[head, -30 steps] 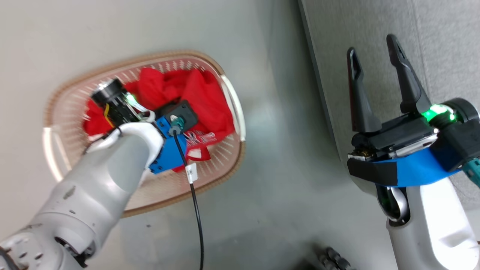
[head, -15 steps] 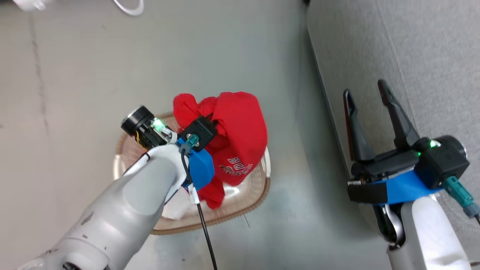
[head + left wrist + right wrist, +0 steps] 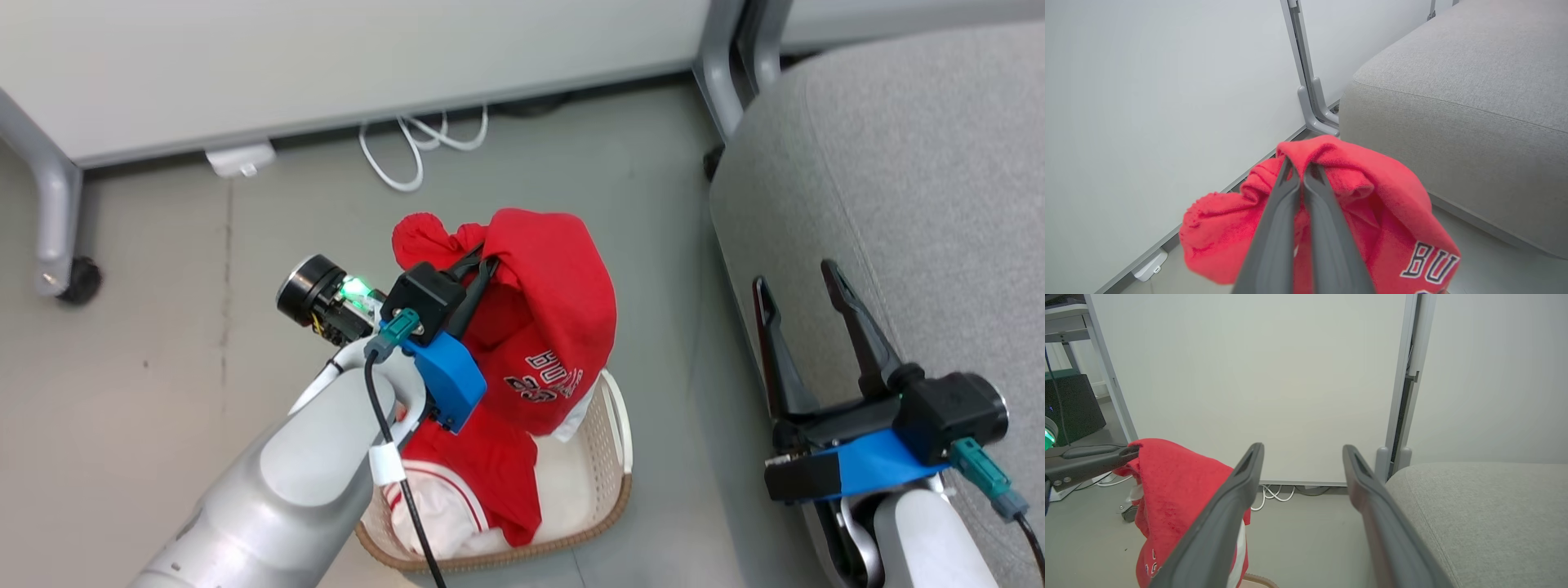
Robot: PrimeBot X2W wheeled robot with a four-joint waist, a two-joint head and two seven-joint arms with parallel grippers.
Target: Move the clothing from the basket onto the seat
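Note:
My left gripper is shut on a bunched fold of the red jersey, holding it above the basket; part of the white lettering shows on the hanging cloth. In the left wrist view the fingers pinch the jersey near its top. A second red piece with striped trim lies in the basket under my left forearm. The light-grey seat stands to the right. My right gripper is open and empty beside the seat's edge.
A white panel wall on grey legs runs across the back, with a castor at the left. White cables and a white power strip lie on the grey floor at the wall's foot.
My left gripper has lifted the jersey out of the basket and well above its rim. The head camera has tilted up, so the wall and more of the seat have come into view.

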